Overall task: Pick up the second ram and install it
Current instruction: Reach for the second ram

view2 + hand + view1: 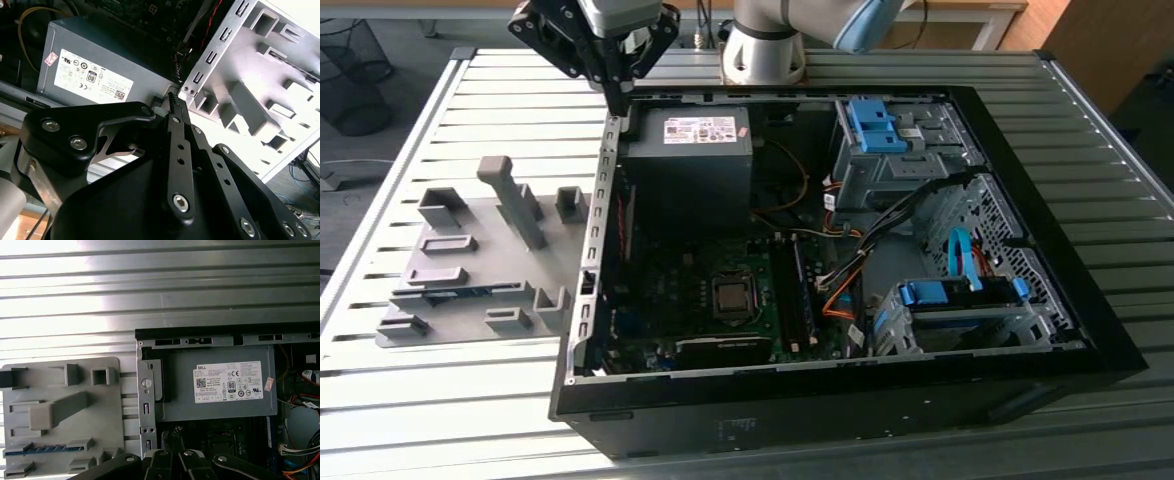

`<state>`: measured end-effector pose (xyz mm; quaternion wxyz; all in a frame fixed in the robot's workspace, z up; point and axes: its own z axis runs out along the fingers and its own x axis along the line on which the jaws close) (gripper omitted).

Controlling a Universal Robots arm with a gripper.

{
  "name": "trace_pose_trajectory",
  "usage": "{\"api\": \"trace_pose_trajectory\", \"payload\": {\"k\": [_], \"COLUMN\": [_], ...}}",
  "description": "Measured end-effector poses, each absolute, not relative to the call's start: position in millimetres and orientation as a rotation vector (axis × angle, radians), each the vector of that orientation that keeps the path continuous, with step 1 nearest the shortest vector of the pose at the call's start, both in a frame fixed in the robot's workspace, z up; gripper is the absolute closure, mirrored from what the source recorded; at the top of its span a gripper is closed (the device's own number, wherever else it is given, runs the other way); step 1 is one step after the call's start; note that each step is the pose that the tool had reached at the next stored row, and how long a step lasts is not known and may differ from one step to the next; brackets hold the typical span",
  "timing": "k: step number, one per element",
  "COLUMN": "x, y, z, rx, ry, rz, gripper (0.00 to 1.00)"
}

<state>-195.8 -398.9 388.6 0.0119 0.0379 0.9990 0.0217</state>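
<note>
Hand point(619, 100) over case wall point(600, 220); holder tray point(487, 265) open above, tall post point(515, 200) on it.

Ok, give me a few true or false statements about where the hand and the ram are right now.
1. The hand hovers at the case edge by the power supply. True.
2. The hand grips the second ram. False: it is shut on nothing, and the ram lies in the grey holder.
3. The case is open on top. True.
4. The grey holder sits inside the case. False: it lies on the table beside the case, on the exterior view's left.
</note>
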Motion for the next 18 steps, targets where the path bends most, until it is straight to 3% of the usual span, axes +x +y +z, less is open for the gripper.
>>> {"api": "trace_pose_trajectory", "payload": {"k": [18], "x": [-208], "y": [-399], "z": [387], "rx": [0.118], "ry": [3.117], "rz": [0.068], "gripper": [0.89]}}
